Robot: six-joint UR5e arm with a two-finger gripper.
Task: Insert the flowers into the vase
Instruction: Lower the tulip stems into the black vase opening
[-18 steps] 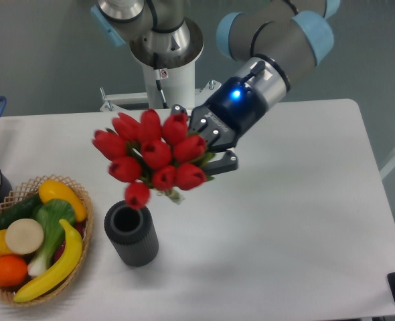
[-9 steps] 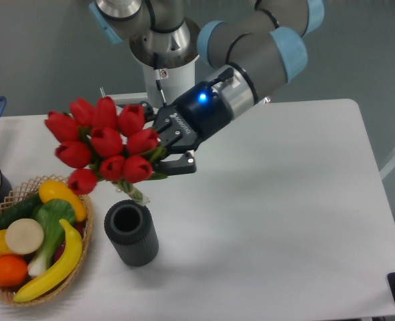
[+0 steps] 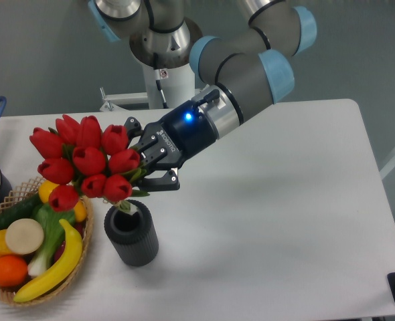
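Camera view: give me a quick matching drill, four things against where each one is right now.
Things:
1. flowers
2. vase
3. wicker basket
4. gripper

Places:
A. left of the vase, full of plastic fruit and vegetables
B. shut on the stems, reaching in from the right
C. tilted to the left, stem ends at the vase's mouth
D. upright on the table under the bunch

Pairs: 1-C, 2-D, 3-A, 4-B
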